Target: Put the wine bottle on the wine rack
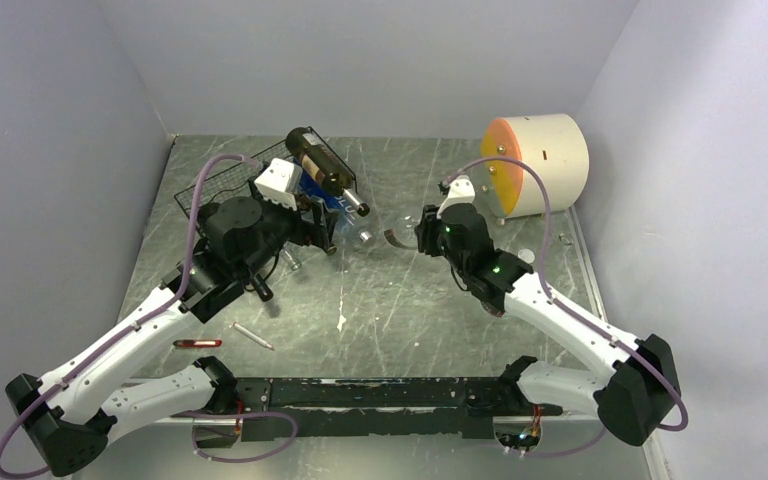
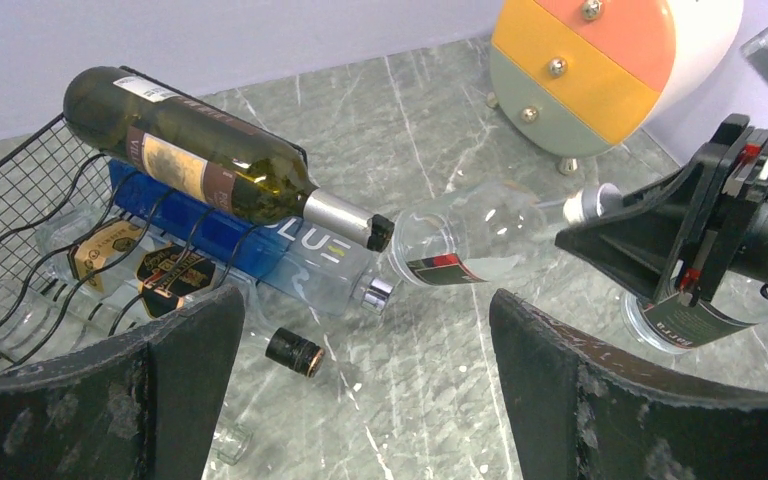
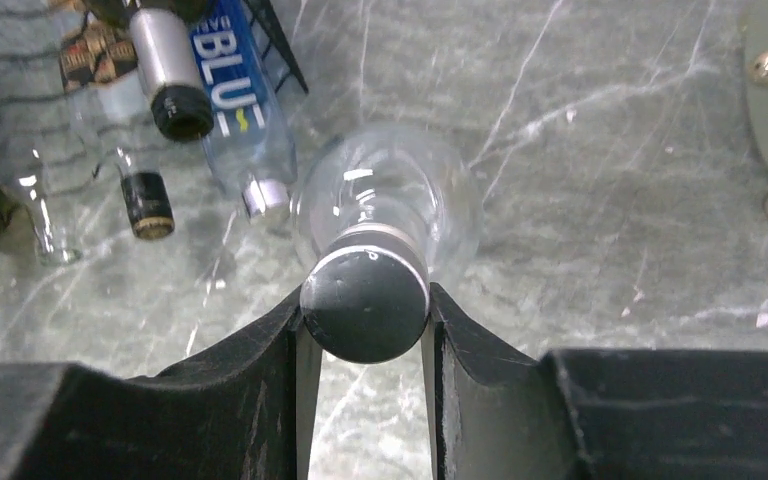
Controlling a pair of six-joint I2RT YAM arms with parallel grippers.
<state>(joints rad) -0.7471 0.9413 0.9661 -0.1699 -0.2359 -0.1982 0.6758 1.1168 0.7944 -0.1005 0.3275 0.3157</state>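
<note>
The black wire-mesh wine rack [image 1: 222,180] stands at the back left; it also shows in the left wrist view [image 2: 20,215]. A dark wine bottle [image 1: 320,165] [image 2: 200,160] lies on its top tier, neck pointing right. A blue bottle [image 2: 260,255] lies in the tier below. My right gripper [image 3: 365,310] [image 1: 415,235] is shut on the silver cap of a clear bottle [image 3: 390,190] [image 2: 470,240] with a red and black label, held level just right of the rack. My left gripper [image 2: 365,330] [image 1: 325,225] is open and empty above the table beside the rack.
A cream drum with an orange face [image 1: 540,160] stands at the back right. A small black-capped bottle [image 2: 293,352] lies by the rack's front. Another clear labelled bottle [image 2: 675,320] lies under the right arm. A red pen [image 1: 197,343] and a grey stick [image 1: 251,336] lie at the front left.
</note>
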